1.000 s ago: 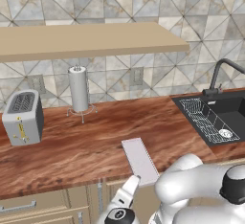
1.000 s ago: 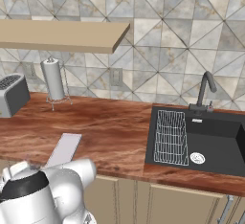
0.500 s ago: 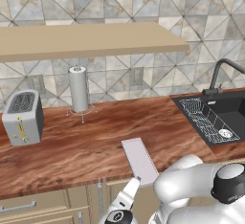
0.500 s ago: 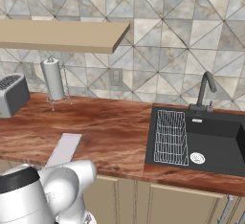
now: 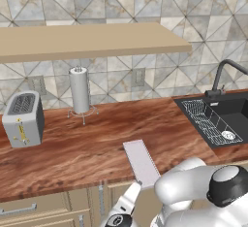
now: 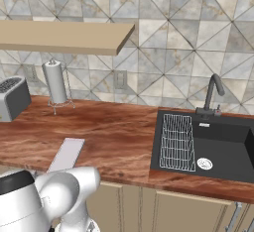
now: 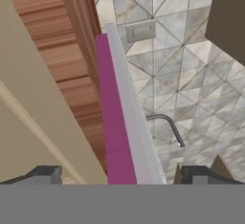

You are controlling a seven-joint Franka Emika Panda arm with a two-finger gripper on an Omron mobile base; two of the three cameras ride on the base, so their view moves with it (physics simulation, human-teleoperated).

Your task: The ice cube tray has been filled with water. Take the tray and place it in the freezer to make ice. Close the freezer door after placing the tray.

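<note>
The ice cube tray [image 5: 140,161] is a thin pale slab lying flat on the wooden counter [image 5: 92,153], its near end at the counter's front edge. It also lies left of the sink in the right base view [image 6: 66,154]. My gripper [image 5: 131,195] is low in front of the counter, pointing up at the tray's near end. In the hand view the tray's pink edge [image 7: 114,137] runs between my fingertips [image 7: 48,174], and the gripper [image 7: 122,176] is open, touching nothing. The freezer and its door are out of view.
A silver toaster [image 5: 23,119] stands at the counter's left. A paper towel holder [image 5: 80,91] stands by the tiled wall under a wooden shelf [image 5: 87,39]. A black sink [image 6: 208,144] with a faucet is to the right. Beige cabinet fronts [image 6: 144,208] lie below.
The arm has sunk a little lower and the hand has edged closer to the tray's near end. The tray has not moved and the jaws stay wide.
</note>
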